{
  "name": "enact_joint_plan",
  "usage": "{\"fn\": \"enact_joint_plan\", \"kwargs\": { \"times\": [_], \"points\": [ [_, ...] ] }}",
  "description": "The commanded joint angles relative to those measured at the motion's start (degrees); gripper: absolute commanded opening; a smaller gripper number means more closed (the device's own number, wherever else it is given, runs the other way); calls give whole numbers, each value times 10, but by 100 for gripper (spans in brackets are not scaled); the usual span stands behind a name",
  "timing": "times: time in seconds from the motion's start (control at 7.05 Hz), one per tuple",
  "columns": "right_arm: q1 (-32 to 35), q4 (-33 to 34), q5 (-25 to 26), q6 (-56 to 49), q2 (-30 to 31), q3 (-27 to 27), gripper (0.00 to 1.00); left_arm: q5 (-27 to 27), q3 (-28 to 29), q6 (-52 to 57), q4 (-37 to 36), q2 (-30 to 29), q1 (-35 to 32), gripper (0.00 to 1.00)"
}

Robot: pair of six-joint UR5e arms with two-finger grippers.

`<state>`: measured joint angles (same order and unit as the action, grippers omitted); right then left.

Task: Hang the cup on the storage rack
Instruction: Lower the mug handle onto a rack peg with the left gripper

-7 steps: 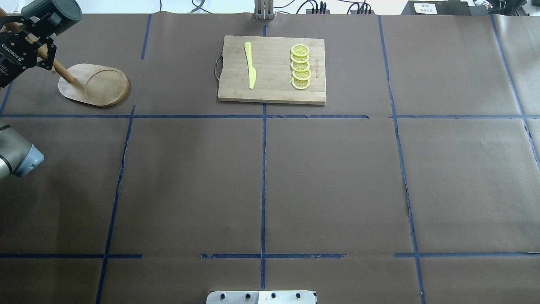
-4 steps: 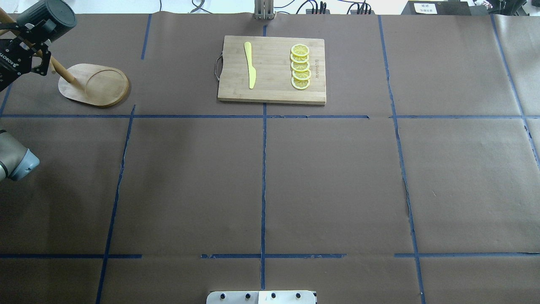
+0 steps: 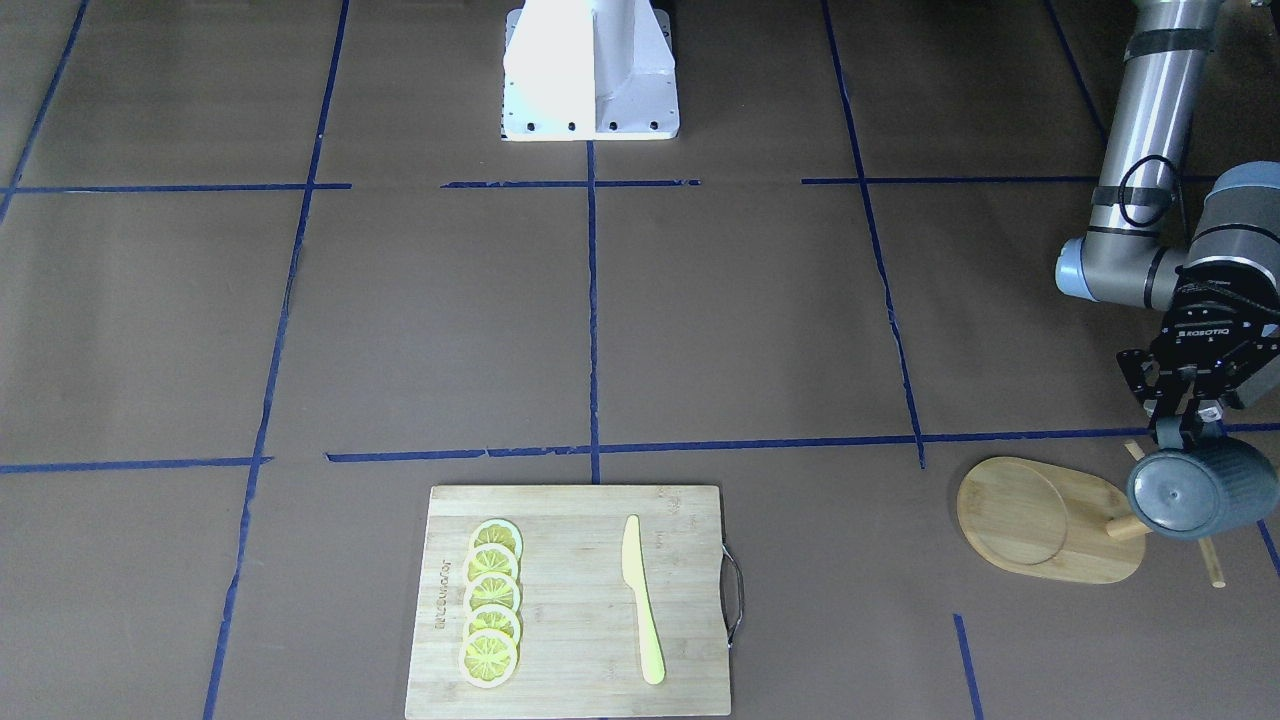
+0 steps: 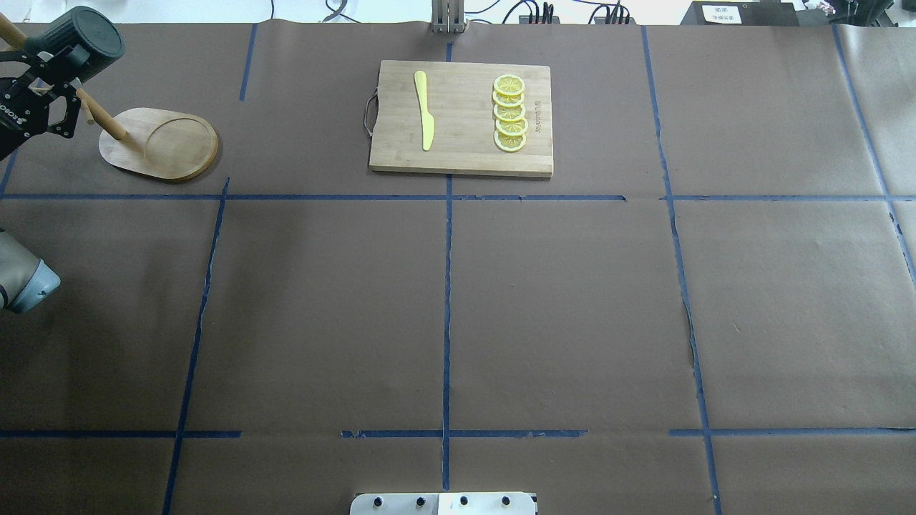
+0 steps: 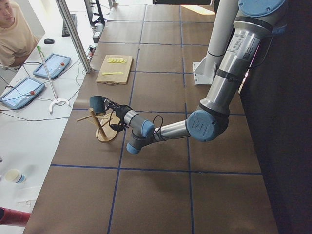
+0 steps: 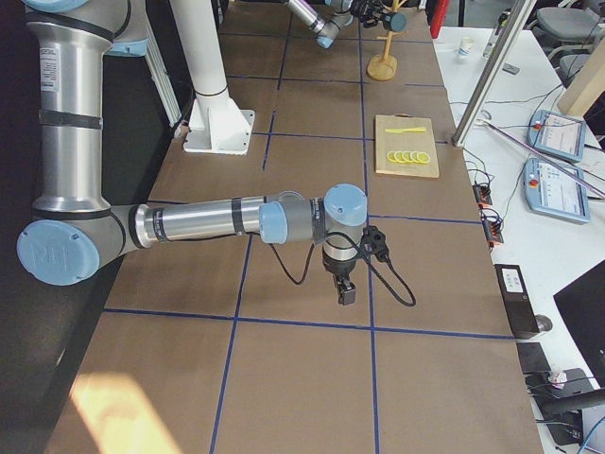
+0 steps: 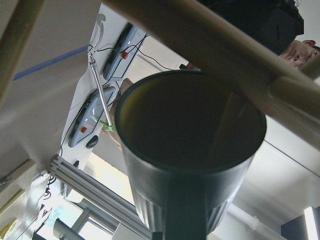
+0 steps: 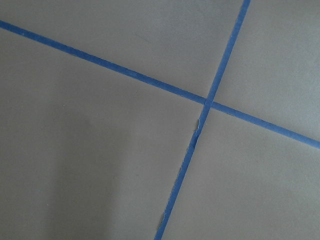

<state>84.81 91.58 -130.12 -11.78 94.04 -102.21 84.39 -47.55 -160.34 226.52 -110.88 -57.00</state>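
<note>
My left gripper [image 4: 51,68] is shut on the handle of the cup [image 4: 79,41], a dark blue-grey mug held on its side at the far left. The cup hangs level with the upper post and pegs of the storage rack [image 4: 161,143], a bamboo mug tree with an oval base. In the front-facing view the cup [image 3: 1195,490] sits over the rack's post end, below the gripper [image 3: 1182,440]. The left wrist view looks into the cup's mouth [image 7: 190,130], with a peg [image 7: 215,45] crossing just above it. My right gripper [image 6: 346,295] hangs over bare table; I cannot tell its state.
A bamboo cutting board [image 4: 465,161] with a yellow knife [image 4: 424,107] and several lemon slices [image 4: 509,114] lies at the back centre. The robot's base [image 3: 590,70] is at the near middle edge. Blue tape lines divide the brown table cover.
My left gripper has moved a little to the overhead view's left with the cup, and the cup sits slightly lower in that view. The left elbow also shifted left.
</note>
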Motion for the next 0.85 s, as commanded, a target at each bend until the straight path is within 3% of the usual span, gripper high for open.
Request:
{"fn": "enact_joint_plan", "kwargs": {
  "times": [0.0,0.28,0.71],
  "points": [
    [0,0,0,0,0,0,100,2,0,0,1,0,1,100],
    [0,0,-1,0,0,0,100,3,-7,0,15,2,1,100],
    [-1,1,-1,0,0,1,100,-1,-24,7,139,68,1,100]
  ]
}}
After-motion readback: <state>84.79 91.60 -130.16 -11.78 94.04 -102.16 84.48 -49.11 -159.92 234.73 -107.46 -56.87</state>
